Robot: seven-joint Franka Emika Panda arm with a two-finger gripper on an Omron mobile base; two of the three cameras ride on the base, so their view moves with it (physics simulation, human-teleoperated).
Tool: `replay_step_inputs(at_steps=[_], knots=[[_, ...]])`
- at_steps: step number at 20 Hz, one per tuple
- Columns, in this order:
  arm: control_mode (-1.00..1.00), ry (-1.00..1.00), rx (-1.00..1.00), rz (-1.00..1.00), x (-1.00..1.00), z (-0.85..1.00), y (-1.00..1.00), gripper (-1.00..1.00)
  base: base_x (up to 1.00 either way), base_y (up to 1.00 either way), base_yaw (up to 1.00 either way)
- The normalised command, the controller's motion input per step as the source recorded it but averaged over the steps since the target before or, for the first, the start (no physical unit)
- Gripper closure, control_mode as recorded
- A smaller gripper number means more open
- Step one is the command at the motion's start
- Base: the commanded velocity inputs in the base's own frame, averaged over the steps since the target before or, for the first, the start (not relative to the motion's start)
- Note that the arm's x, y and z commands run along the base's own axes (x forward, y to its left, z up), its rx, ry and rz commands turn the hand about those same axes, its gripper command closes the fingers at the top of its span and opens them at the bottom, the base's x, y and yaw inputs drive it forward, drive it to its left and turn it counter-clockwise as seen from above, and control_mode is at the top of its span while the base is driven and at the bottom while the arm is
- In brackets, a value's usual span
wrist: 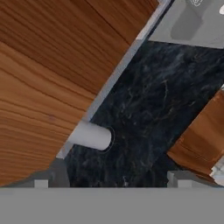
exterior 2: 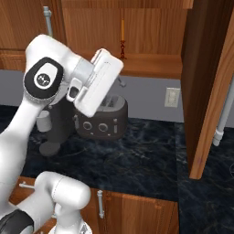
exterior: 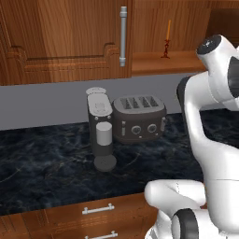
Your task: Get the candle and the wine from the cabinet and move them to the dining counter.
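Candle [exterior: 168,36]: set upright at shelf's front edge in cabinet [exterior: 65,37].
Below: boxy toaster [exterior: 139,118], coffee machine [exterior: 101,130].
Gripper [wrist: 113,183]: spread wide, nothing held.

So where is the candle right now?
The candle stands on the wooden shelf of the open cabinet, upper right in the left base view, above and behind the toaster.
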Motion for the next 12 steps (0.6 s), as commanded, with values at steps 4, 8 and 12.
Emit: replay_step_inputs(at_steps=[4,8,12], knots=[[-1.00,0.22,-0.02,0.42,-0.10,0.00,0.67,-1.00,0.00,0.00,0.00],[-1.00,0.25,-0.03,0.45,-0.13,0.00,0.61,-1.00,0.00,0.00,0.00],[-1.00,0.28,-0.04,0.47,-0.15,0.01,0.52,-1.00,0.00,0.00,0.00]])
